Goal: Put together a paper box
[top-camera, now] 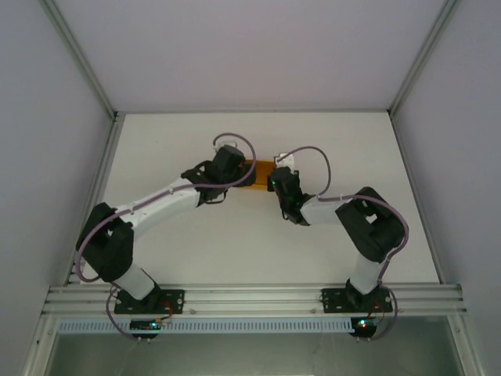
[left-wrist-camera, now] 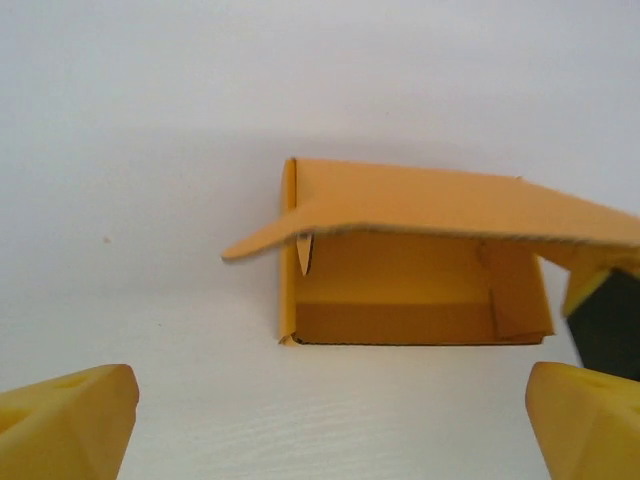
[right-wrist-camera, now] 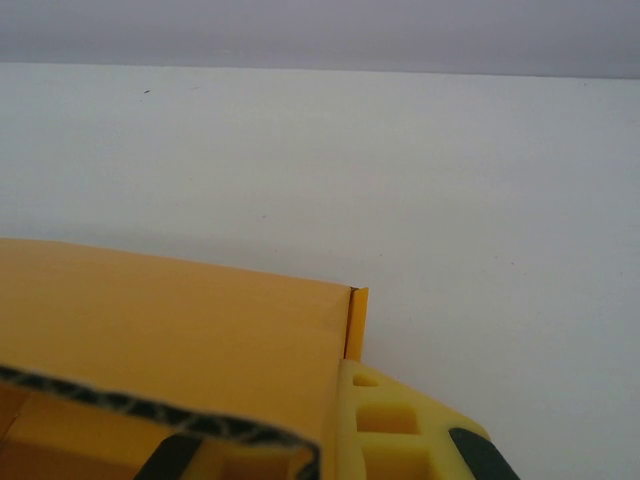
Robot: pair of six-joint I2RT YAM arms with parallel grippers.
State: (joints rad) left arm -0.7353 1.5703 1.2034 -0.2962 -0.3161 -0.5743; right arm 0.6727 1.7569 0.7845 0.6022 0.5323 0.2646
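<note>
Both arms bend inward and meet over the paper box [top-camera: 262, 168], which sits on the table [top-camera: 235, 251] between them. The left gripper [left-wrist-camera: 330, 420] hangs just short of the box's open side, its fingers spread wide and apart from the card. The right gripper [right-wrist-camera: 325, 450] is clamped on the box's raised lid flap, holding it tilted.

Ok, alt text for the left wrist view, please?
An orange-yellow paper box lies on the white table, its open side facing the camera and its lid flap raised over the opening. The left gripper hangs in front of it, jaws wide apart and touching nothing; the right gripper pinches the flap's right end.
</note>
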